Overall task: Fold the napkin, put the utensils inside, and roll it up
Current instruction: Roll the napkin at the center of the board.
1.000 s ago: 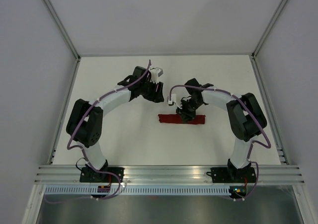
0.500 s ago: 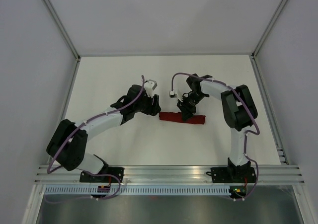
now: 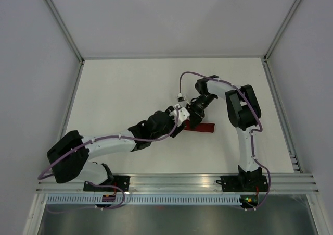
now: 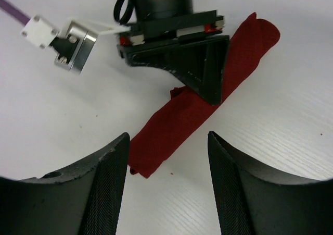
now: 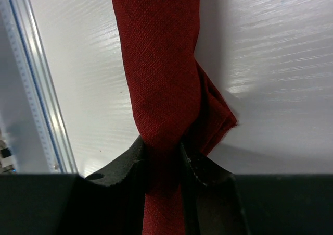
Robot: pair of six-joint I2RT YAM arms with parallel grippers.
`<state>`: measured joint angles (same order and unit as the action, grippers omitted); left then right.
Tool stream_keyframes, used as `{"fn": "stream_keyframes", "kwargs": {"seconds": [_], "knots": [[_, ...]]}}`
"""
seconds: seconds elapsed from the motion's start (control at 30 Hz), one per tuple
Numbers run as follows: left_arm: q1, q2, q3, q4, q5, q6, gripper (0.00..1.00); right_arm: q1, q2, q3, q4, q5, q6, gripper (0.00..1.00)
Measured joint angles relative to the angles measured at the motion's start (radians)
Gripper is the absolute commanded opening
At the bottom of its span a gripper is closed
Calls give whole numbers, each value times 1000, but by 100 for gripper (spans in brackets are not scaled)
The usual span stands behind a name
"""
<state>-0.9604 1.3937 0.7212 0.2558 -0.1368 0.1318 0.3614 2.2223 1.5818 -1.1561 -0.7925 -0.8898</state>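
The napkin (image 3: 204,127) lies as a dark red roll on the white table, right of the middle. My right gripper (image 3: 193,115) is shut on it. In the right wrist view the roll (image 5: 161,63) runs between the black fingers (image 5: 208,177), with a loose flap sticking out to the right. My left gripper (image 3: 179,121) stands open just short of the roll's left end. In the left wrist view that end (image 4: 156,146) lies between its fingers, apart from both, and the right gripper (image 4: 208,84) presses the roll further along. The utensils are hidden.
An aluminium rail (image 3: 177,183) runs along the near table edge. Grey enclosure walls (image 3: 31,63) stand on both sides and at the back. A small silver block (image 4: 75,45) on a cable hangs beside the right gripper.
My left arm has swung from the back left down to the roll's left end, and its jaws have widened. The right gripper has stayed shut on the roll, nudging it slightly.
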Motion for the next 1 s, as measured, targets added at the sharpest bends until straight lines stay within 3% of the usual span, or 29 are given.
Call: {"fn": "stream_keyframes", "kwargs": {"seconds": [0.37, 1.0], "knots": [[-110, 149, -8, 120, -45, 335, 66, -8, 129, 92, -208, -70, -26, 27], [-136, 341, 80, 111, 20, 517, 69, -10, 188, 152, -294, -75, -38, 27]]}}
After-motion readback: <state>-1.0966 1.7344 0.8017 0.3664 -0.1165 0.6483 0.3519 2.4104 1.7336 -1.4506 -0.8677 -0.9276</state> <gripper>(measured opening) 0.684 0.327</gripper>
